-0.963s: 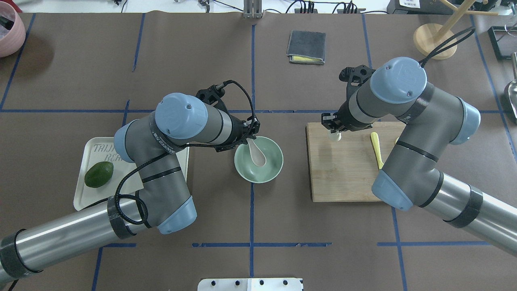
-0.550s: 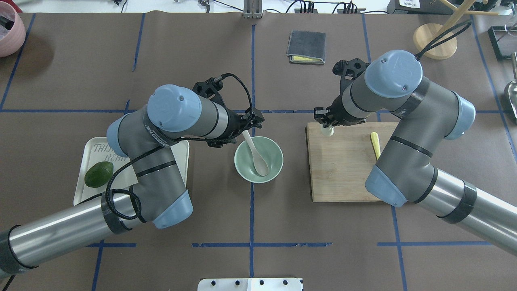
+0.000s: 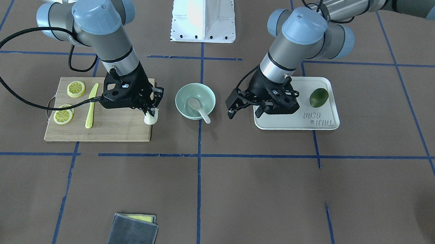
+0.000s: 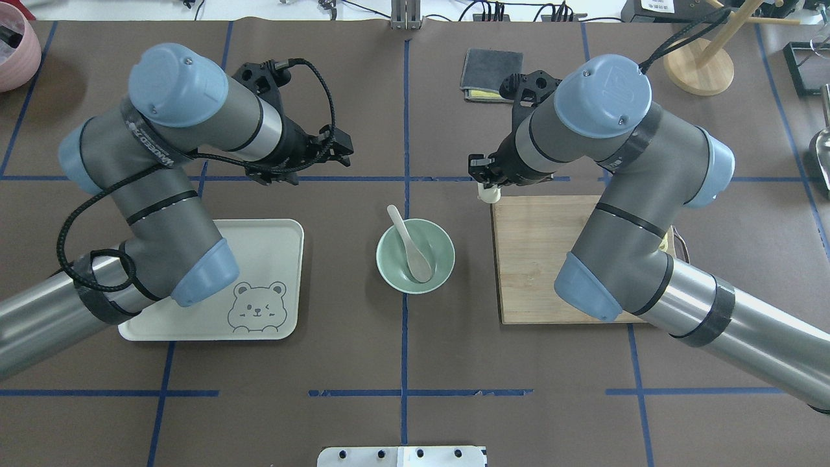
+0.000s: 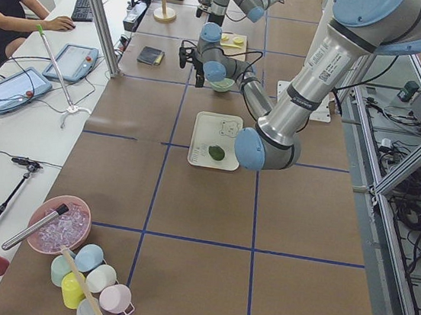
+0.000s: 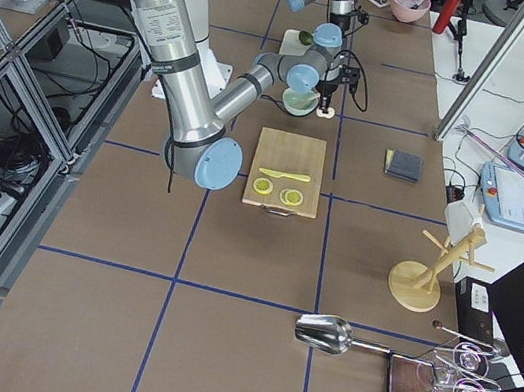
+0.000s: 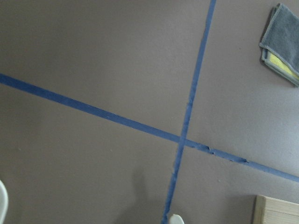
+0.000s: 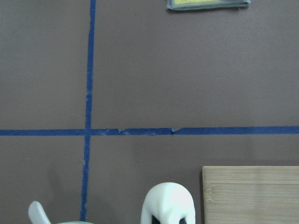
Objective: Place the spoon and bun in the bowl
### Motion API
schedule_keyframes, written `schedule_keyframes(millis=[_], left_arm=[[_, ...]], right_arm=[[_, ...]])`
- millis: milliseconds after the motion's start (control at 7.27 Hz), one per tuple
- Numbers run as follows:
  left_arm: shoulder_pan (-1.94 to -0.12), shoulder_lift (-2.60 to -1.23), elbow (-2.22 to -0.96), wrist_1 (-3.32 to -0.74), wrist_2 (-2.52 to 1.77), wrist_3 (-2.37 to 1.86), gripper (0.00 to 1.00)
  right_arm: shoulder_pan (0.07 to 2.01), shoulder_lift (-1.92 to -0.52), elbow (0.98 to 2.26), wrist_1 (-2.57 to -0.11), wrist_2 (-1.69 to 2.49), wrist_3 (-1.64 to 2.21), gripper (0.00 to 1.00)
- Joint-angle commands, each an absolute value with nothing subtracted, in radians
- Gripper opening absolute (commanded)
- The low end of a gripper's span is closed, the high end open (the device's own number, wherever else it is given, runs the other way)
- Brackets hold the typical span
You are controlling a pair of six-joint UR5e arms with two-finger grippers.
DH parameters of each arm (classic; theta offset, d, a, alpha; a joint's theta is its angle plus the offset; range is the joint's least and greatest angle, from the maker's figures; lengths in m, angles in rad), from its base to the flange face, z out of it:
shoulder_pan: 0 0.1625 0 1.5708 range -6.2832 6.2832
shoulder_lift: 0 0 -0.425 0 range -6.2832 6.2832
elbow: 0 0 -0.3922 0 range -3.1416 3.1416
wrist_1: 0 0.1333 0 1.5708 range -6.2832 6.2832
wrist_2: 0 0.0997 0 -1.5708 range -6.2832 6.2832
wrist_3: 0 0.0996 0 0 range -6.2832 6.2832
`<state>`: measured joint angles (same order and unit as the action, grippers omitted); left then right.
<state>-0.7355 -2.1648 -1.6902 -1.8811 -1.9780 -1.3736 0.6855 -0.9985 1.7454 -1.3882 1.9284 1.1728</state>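
Front-facing view: the right gripper (image 3: 152,111) was clamped on the top of the bun (image 3: 151,119). Only the bun's lower part showed below the fingers, at the corner of the board (image 3: 110,130) nearest the bowl (image 3: 180,100). The spoon (image 3: 198,108) lay in the bowl with its handle out over the near rim. The left gripper (image 3: 231,108) hung between bowl and tray (image 3: 294,124), jaws parted and empty. The green fruit (image 3: 318,97), knife (image 3: 90,107) and lemon slices (image 3: 75,88) were all plain here.

Overhead view: the left arm hid the fruit, and the right arm hid the knife and slices. The bun (image 4: 487,192) was a sliver under the right gripper (image 4: 483,178). Against 0.6 s earlier, the left gripper (image 4: 340,150) had left the bowl's (image 4: 389,275) far left rim and stood well off to the far left. The spoon (image 4: 410,246) had not moved. The right gripper had carried the bun left, from over the board's (image 4: 532,259) corner to just past it. The bear print on the tray (image 4: 288,259) was uncovered.

Left and right side views: both grippers were too small to judge.

Left wrist view: no fingers in frame. Bare table and the cloth (image 7: 282,42) showed, and two white scraps cut by the edges could not be identified.

Right wrist view: the bun (image 8: 168,200) was cut by the bottom edge with dark fingertips (image 8: 153,219) pressed on it. The spoon's (image 8: 36,211) handle tip was to its left.
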Motion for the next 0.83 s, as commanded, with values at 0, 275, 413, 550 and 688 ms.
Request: schedule_keyframes(millis=[0,275,413,550,688], left_arm=[[-0.819,-2.102,-1.759,-1.746,-1.985,-1.154,1.0],[-0.9,-2.031,-1.796,-1.733,-1.987,-0.995,1.0],[-0.917,-2.017,-1.795,-1.733,-1.987,-0.956,1.0],[-0.926,-2.011,-1.795,-1.733,-1.987,-0.942,1.0],[-0.928,-2.011,-1.795,-1.733,-1.988,-0.939,1.0]], right_arm=[[0.614,-0.928,1.714,-1.387,1.921,1.213,0.0],[0.528,-0.868,1.681,-1.39,1.841,1.252,0.0],[0.519,-0.867,1.677,-1.39,1.836,1.256,0.0],[0.518,-0.865,1.677,-1.39,1.836,1.256,0.24],[0.518,-0.865,1.678,-1.391,1.836,1.259,0.99]])
